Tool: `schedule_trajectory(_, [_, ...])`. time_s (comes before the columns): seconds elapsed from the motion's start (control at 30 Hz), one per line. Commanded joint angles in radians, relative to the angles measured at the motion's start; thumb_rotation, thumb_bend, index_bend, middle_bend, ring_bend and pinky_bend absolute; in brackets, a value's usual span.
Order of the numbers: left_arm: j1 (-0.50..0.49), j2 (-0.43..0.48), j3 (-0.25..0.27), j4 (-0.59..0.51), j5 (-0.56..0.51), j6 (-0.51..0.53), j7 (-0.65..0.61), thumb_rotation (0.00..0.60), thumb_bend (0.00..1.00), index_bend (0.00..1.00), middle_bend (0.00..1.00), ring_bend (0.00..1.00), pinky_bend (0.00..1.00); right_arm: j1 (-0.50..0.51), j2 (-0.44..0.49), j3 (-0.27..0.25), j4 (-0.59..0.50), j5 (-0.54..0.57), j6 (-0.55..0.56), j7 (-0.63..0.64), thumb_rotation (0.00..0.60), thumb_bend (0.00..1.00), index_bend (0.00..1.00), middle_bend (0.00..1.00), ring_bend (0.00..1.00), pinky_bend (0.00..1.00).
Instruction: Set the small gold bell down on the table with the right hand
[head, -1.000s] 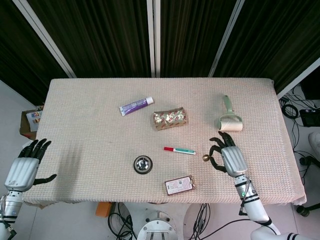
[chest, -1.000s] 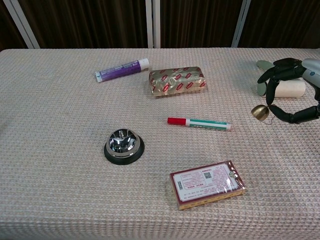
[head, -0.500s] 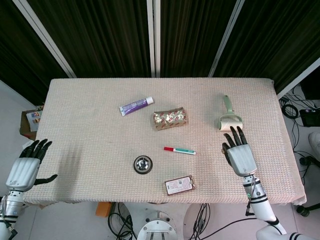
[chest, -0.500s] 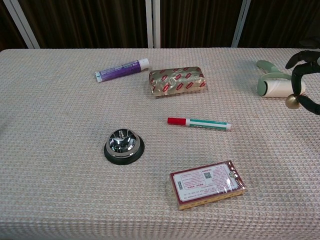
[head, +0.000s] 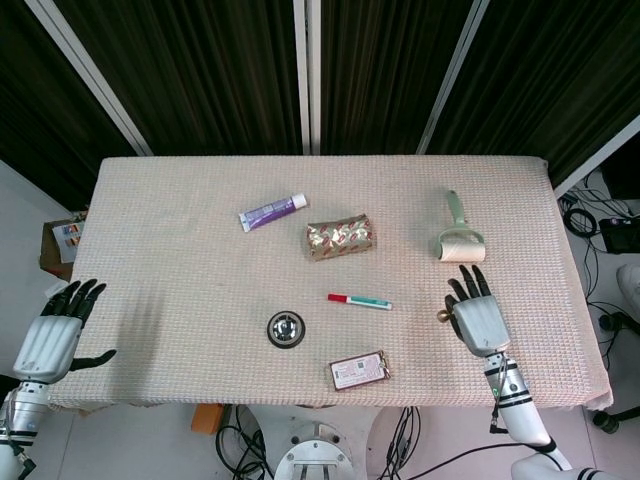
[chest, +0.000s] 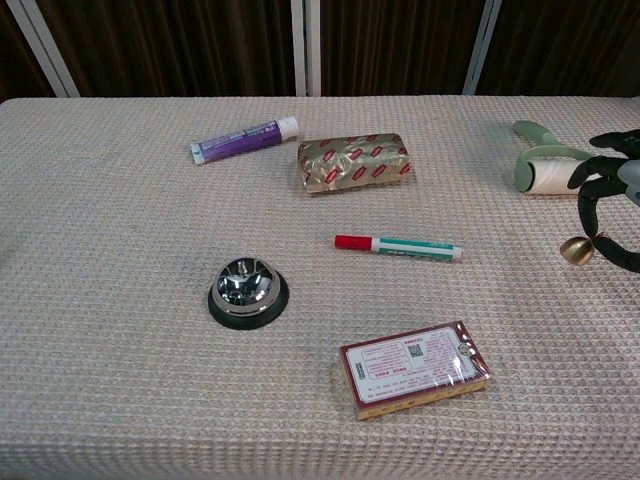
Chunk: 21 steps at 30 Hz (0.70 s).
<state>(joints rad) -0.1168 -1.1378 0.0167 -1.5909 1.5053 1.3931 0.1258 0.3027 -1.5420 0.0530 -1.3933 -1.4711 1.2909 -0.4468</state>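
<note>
The small gold bell (head: 442, 316) (chest: 574, 250) hangs low over the cloth at the table's right side, just right of the marker. My right hand (head: 476, 318) (chest: 612, 180) holds it by its top, between curved dark fingers (chest: 585, 205) and the thumb. Whether the bell touches the cloth cannot be told. My left hand (head: 55, 335) hovers off the table's left edge with its fingers spread and nothing in it; only the head view shows it.
A lint roller (head: 460, 240) (chest: 545, 170) lies just beyond the right hand. A red-capped marker (chest: 400, 245), a silver call bell (chest: 248, 290), a card box (chest: 415, 367), a gold-wrapped packet (chest: 353, 162) and a purple tube (chest: 245, 139) lie across the middle.
The right hand carried the bell rightward from beside the marker's tip, raised it near the lint roller, then lowered it toward the cloth. The left hand barely moved.
</note>
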Motion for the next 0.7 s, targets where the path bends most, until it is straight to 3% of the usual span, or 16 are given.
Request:
schedule_trajectory(0.03, [0.0,0.0,0.0,0.001,-0.001,0.0,0.001,0.493,0.1,0.08,0.07,0.04,0.17,0.008,-0.018,0.001,0.03,0.008,-0.016,0.008,0.6,0.39,0.8,0.23,0.0,0.0])
schedule_trajectory(0.7, [-0.001,0.0,-0.002,0.001,-0.008,-0.003,0.004,0.492,0.1,0.08,0.07,0.04,0.17,0.017,-0.065,-0.011,0.095,0.01,-0.033,0.003,0.6,0.38,0.77,0.22,0.0,0.0])
